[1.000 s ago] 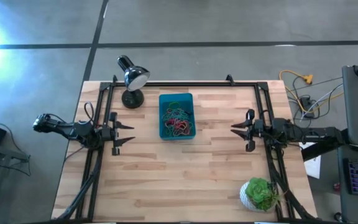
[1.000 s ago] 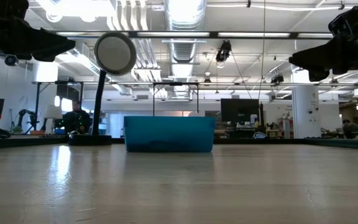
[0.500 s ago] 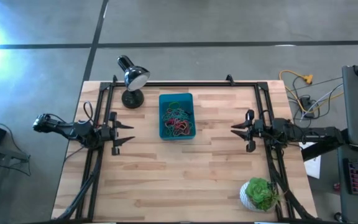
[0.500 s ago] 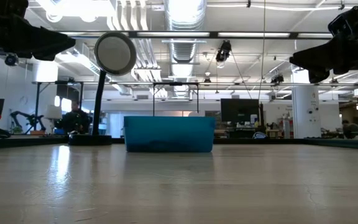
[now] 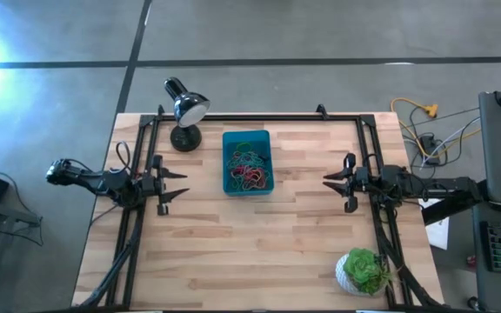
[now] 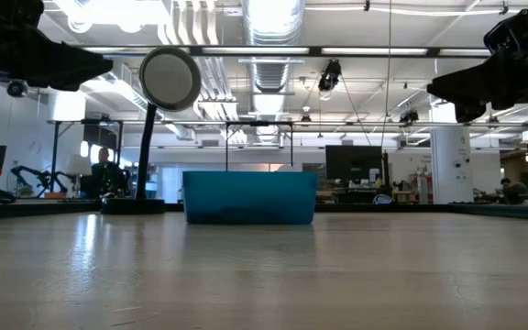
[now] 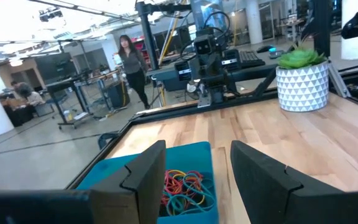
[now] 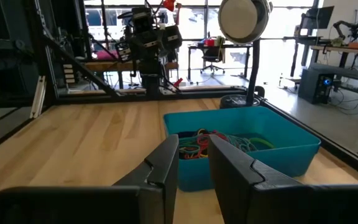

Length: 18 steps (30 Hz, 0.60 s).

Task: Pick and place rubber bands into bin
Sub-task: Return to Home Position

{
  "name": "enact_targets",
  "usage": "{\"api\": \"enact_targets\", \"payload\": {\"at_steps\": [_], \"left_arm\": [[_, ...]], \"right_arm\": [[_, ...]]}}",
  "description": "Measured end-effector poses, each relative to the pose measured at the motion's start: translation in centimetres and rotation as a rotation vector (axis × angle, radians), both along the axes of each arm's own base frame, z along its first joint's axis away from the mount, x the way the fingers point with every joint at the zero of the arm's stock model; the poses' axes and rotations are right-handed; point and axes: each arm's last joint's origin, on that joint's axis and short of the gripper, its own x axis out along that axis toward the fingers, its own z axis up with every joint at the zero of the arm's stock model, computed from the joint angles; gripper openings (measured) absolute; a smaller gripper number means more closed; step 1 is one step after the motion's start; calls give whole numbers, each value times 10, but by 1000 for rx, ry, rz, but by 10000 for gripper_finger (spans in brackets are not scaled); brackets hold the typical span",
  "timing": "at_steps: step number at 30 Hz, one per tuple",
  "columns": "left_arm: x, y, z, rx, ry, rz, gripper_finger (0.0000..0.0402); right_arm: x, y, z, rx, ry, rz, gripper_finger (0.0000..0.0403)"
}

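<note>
The teal bin (image 5: 247,139) stands on the wooden table at its far middle, with a heap of coloured rubber bands (image 5: 249,171) lying inside it. The low view shows only the bin's wall (image 6: 249,198). My left gripper (image 5: 184,186) hovers level and open to the bin's left, pointing toward it, with nothing between its fingers (image 7: 148,174). My right gripper (image 5: 326,181) hovers level to the bin's right, its fingers (image 8: 166,163) a narrow gap apart around nothing. Both wrist views show the rubber bands (image 7: 185,186) (image 8: 219,142) in the bin.
A black desk lamp (image 5: 184,109) stands at the far left, next to the bin. A green plant in a white pot (image 5: 364,271) sits at the near right corner. Black frame rails (image 5: 137,226) run along the table's sides. Bare wood lies in front of the bin.
</note>
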Motion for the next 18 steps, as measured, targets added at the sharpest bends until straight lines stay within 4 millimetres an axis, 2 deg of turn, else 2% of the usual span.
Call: {"api": "enact_targets", "payload": {"at_steps": [7, 13, 15, 18], "left_arm": [[0, 0, -1, -9, 11, 4, 167], [-4, 4, -7, -21, 54, 100, 167], [-4, 2, -6, 4, 51, 26, 167], [-4, -5, -5, 85, 53, -209, 167]], "right_arm": [[0, 0, 0, 1, -1, 0, 82], [0, 0, 0, 0, -2, 0, 82], [0, 0, 0, 1, -2, -1, 82], [0, 0, 0, 0, -3, 0, 82]]}}
